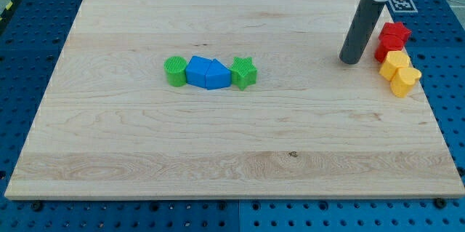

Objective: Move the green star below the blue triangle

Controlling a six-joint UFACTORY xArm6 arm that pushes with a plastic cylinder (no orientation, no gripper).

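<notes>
The task looks not yet begun, judging by how things lie. The green star (244, 73) sits in a row near the middle of the tabletop (218, 152), touching the right side of a blue triangle (216, 75), level with it and not below it. To the left of that triangle is another blue block (197, 70), its shape hard to tell, and a green cylinder (175, 70) ends the row on the view's left. My tip (350, 62) stands well apart from the star, far toward the view's right, just beside a red block (392, 39) and two yellow blocks (399, 72) at the board's right edge. There is no claw on this arm, only the rod, so nothing is held. What remains, I judge, is the whole job: bring the tip to the star, work it free of the triangle, then push it toward the view's bottom until it rests under the triangle.
</notes>
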